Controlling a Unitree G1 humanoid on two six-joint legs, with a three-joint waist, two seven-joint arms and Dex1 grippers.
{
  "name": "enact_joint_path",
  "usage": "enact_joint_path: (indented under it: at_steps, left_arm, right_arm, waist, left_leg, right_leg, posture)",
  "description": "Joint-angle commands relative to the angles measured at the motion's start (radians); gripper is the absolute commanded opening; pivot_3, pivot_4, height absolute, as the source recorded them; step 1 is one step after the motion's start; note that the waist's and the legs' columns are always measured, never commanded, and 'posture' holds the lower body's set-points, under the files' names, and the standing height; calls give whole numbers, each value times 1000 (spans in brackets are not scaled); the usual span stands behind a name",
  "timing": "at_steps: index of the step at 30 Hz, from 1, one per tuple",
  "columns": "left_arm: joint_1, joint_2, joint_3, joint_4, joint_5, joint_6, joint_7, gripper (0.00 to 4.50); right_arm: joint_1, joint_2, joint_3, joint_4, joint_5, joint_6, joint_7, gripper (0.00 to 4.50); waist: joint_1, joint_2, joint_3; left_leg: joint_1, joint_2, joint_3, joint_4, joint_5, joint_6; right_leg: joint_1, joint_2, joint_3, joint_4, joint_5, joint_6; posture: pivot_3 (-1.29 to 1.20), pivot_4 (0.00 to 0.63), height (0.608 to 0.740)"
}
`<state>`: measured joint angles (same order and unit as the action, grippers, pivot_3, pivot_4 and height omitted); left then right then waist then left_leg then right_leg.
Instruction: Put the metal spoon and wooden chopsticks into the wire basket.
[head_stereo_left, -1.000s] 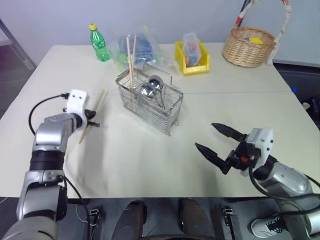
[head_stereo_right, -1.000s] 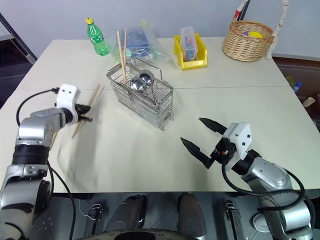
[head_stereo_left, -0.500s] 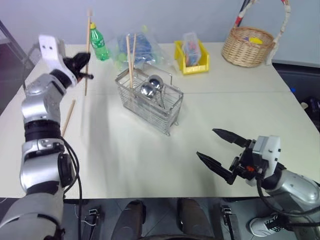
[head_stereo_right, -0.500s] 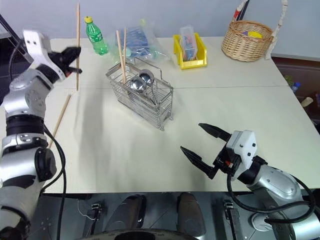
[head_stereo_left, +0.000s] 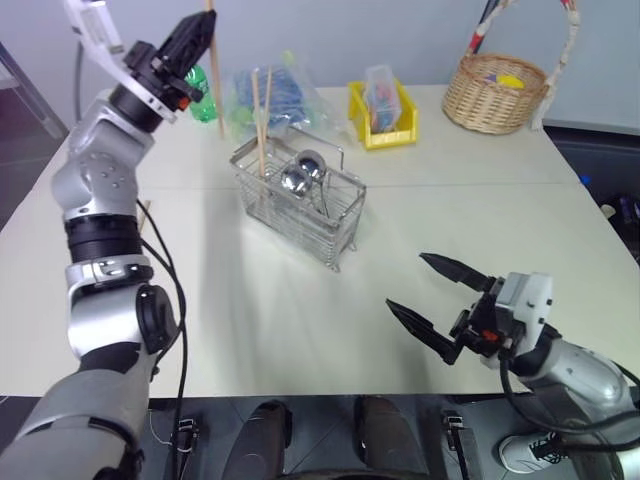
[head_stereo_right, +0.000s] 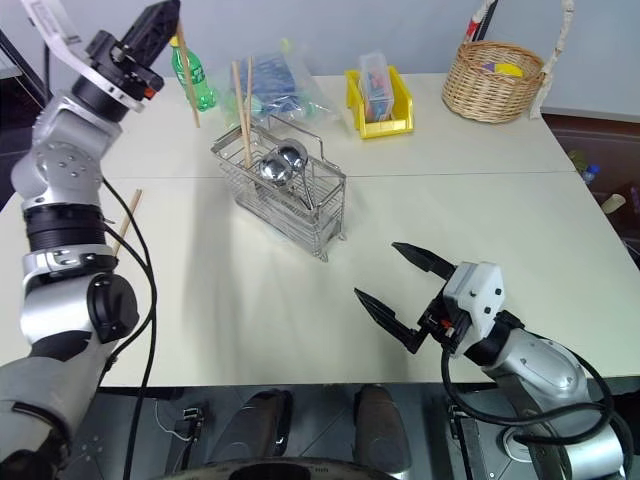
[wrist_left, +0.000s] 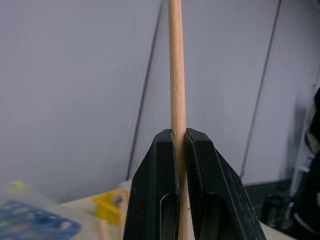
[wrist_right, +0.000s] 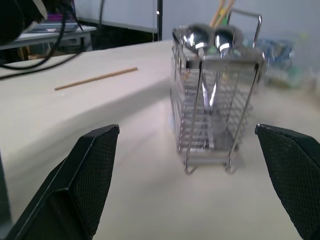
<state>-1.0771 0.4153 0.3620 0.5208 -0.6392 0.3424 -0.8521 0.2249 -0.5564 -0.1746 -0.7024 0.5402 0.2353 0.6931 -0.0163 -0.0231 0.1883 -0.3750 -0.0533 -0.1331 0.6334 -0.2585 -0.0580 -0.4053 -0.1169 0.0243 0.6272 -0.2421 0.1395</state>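
The left gripper (head_stereo_left: 197, 28) is raised high above the far left part of the table (head_stereo_left: 480, 230), its two black fingers (wrist_left: 157, 200) pressed together on one wooden chopstick (wrist_left: 176, 75). The stick runs straight up between the fingers, part of its length rising past their tips, with a long part hanging below them in front of the green bottle (head_stereo_right: 192, 75). A second loose chopstick (head_stereo_right: 126, 222) lies flat on the table well below and behind that gripper, beside the left arm.

The right gripper (head_stereo_left: 432, 293) hangs low over the near right part of the table with its fingers (wrist_right: 85, 175) spread wide and nothing between them. They point towards the wire basket (head_stereo_left: 300, 205), which stands well apart from them near the middle of the table.

In the basket two metal spoons (head_stereo_left: 303, 172) stand with their round bowls up, handles down inside the grid. Two more chopsticks (head_stereo_left: 262, 115) stand upright in the basket's far end, leaning a little; which compartment holds them is hard to tell from here.

Behind the basket lie a clear bag (head_stereo_left: 280, 95) with blue contents and a yellow bin (head_stereo_left: 385, 125) holding a small packet. A round wicker basket (head_stereo_left: 497, 95) sits at the far right corner with something yellow in it.
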Motion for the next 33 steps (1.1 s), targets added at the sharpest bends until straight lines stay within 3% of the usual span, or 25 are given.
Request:
enact_joint_path:
  at_steps: [1, 11, 26, 30, 33]
  left_arm:
    - [-23, -25, -17, 28, 34, -93, 0, 31]
    - [43, -81, -52, 67, 125, -248, 43, 31]
    - [161, -147, -87, -7, 157, -292, 88, 31]
    - [168, -147, -91, -18, 149, -281, 83, 1559]
    - [166, -143, -91, -29, 140, -271, 80, 3259]
  right_arm:
    - [-38, 25, 14, 14, -18, -32, -20, 4500]
    - [-47, 65, 56, 8, -44, -42, -51, 4500]
    - [-52, 54, 63, -1, -26, -24, -48, 4500]
    - [-55, 53, 60, 3, -26, -23, -48, 4500]
    - [-49, 54, 59, 3, -27, -25, -47, 4500]
  waist:
    - [1, 0, 0]
    - [1, 0, 0]
    - [2, 0, 0]
    - [2, 0, 0]
    - [2, 0, 0]
  left_leg:
    - [0, 0, 0, 0, 0, 0]
    - [0, 0, 0, 0, 0, 0]
    - [0, 0, 0, 0, 0, 0]
    - [0, 0, 0, 0, 0, 0]
    - [0, 0, 0, 0, 0, 0]
  right_leg:
    - [0, 0, 0, 0, 0, 0]
    - [0, 0, 0, 0, 0, 0]
    - [0, 0, 0, 0, 0, 0]
    - [0, 0, 0, 0, 0, 0]
    - [0, 0, 0, 0, 0, 0]
  posture:
    - [0, 150, 740]
    - [0, 150, 740]
    - [0, 150, 740]
    - [0, 150, 740]
    - [0, 150, 740]
